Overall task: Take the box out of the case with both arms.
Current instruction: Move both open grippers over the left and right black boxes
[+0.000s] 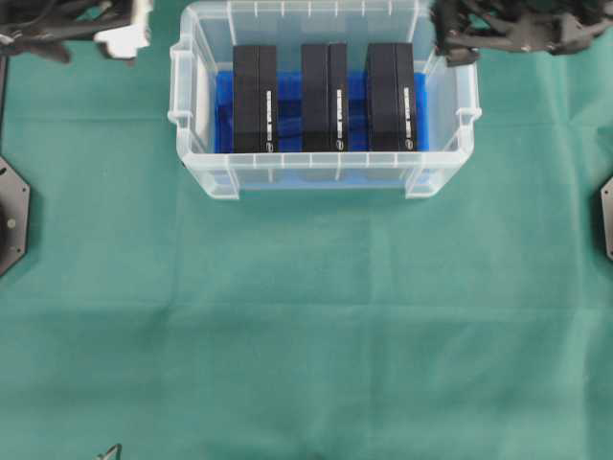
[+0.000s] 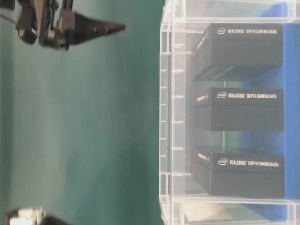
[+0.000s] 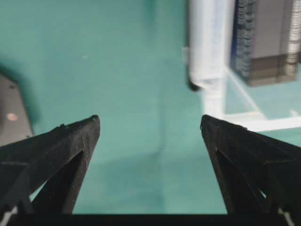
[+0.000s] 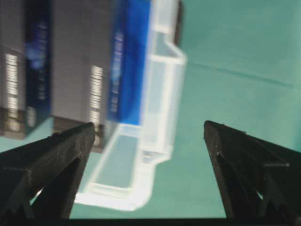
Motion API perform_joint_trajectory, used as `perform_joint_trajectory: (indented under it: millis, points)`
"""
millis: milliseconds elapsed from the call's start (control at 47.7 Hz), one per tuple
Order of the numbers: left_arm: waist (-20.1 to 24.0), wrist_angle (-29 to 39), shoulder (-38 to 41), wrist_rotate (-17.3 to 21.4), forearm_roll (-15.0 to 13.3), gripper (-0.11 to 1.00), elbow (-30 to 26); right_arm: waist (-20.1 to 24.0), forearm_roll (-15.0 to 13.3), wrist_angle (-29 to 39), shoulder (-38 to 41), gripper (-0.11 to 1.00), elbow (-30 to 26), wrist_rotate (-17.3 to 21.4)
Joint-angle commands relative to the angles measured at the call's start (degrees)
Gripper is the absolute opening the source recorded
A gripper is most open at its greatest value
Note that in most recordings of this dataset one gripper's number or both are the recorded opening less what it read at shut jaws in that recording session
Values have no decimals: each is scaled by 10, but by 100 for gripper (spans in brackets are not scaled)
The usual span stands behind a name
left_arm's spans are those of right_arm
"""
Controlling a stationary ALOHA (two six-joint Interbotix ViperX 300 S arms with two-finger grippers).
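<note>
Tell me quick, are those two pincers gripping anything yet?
Left pincer: open, holding nothing.
Right pincer: open, holding nothing.

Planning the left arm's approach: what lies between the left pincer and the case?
Only bare green cloth, as the left wrist view shows: the open left pincer hovers beside the case, outside its wall.

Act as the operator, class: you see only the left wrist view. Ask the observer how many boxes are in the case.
Observer: Three black boxes stand side by side in the case.
Operator: Is the right arm holding anything?
Observer: No. The right arm has its jaws open and empty, beside the case.
Operator: Any print on the boxes?
Observer: The table-level view reads "RealSense Depth Camera".
</note>
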Motion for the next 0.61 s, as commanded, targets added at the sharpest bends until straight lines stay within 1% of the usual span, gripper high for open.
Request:
perform_joint_trajectory:
  millis: [0, 231, 504, 587]
  points:
    - [-13, 1, 28, -5, 6, 91, -49, 2, 0, -4, 6, 96, -30, 0]
    - [-33, -2, 101, -9, 6, 91, -107, 7, 2, -3, 48, 96, -76, -1]
    - [-44, -28, 153, -9, 8, 91, -146, 11, 16, -4, 99, 96, -113, -20]
    - [-44, -37, 164, -9, 9, 91, -152, 14, 16, -4, 114, 96, -125, -27]
